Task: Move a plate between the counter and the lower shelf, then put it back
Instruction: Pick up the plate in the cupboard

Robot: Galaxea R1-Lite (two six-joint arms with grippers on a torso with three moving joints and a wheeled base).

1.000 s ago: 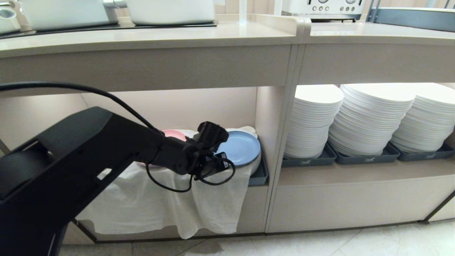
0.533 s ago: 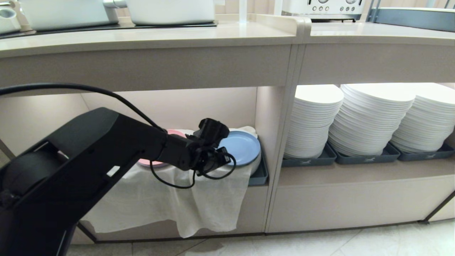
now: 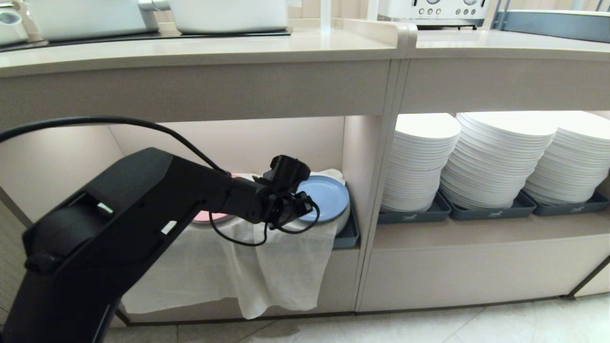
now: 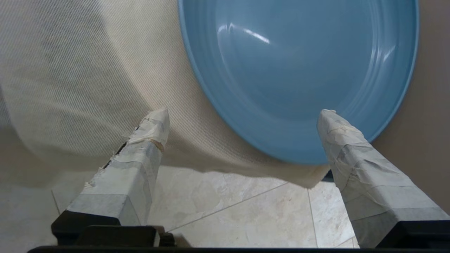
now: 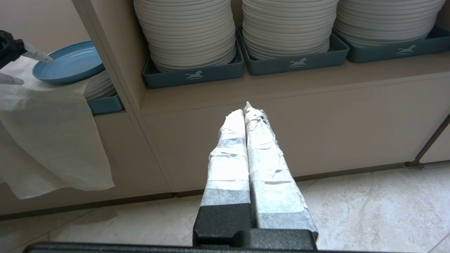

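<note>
**Plate resting on lower shelf; left tool spread and clear of it**

The light blue plate (image 3: 324, 197) lies flat on the white cloth (image 3: 267, 267) draped over the plate stacks in the lower shelf (image 3: 238, 143), near the compartment's right-hand wall. A pink plate (image 3: 209, 216) lies on the same cloth, mostly hidden behind the arm.

The left tool (image 4: 242, 116) sits at the plate's near edge with its taped fingers (image 4: 149, 140) standing well apart. One finger is over the cloth, the other over the rim; neither clamps the plate. The right tool (image 5: 246, 116) hangs apart from the work, fingers pressed together, holding nothing.

Judgement: the plate sits on the shelf, ungripped. Remaining work appears to be drawing the left tool back from the plate. No plate is seen on the table.
</note>
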